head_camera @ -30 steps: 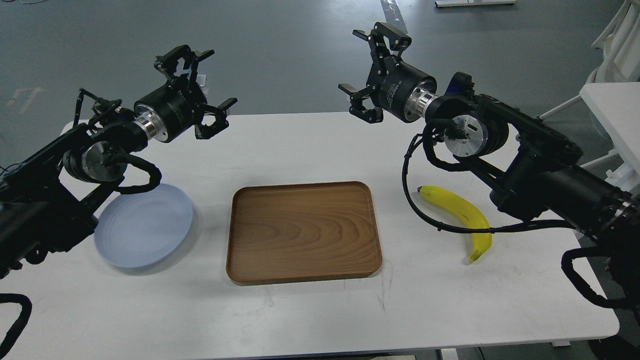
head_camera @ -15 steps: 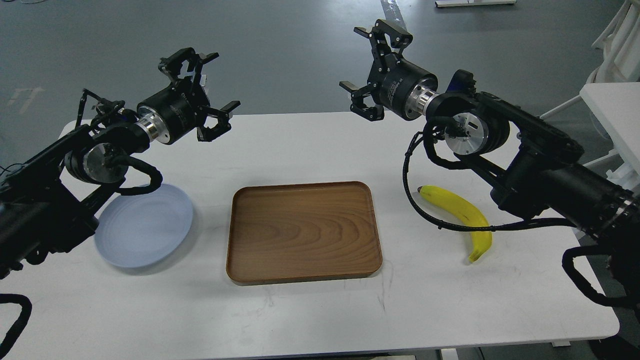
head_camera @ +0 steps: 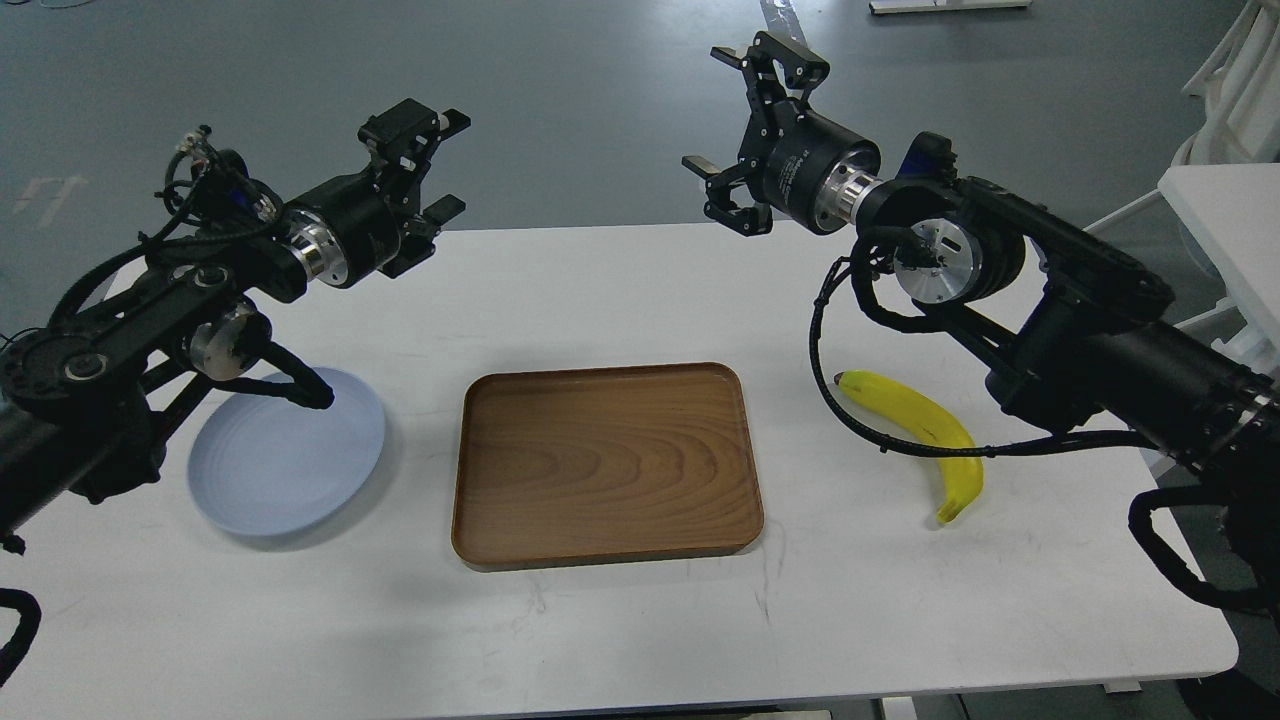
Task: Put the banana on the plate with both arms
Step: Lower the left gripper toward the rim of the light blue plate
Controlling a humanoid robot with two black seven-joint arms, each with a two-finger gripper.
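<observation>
Yellow banana [head_camera: 915, 437] untouched on white table [head_camera: 620, 290], right of wooden tray [head_camera: 605, 465] — blue-grey plate [head_camera: 290, 455] far left, empty. Right gripper [head_camera: 740, 125] spread, raised; left gripper [head_camera: 425, 165] turned edge-on — cannot tell. Everything left to do.

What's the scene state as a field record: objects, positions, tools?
banana: on table, right of tray, under right arm, ungrasped
plate: on table, left of tray, holds nothing
tray: centre, holds nothing
left tool: raised above table's far left, holds nothing, jaw state unclear
right tool: raised beyond table's far edge, open, holds nothing
task: not started
</observation>
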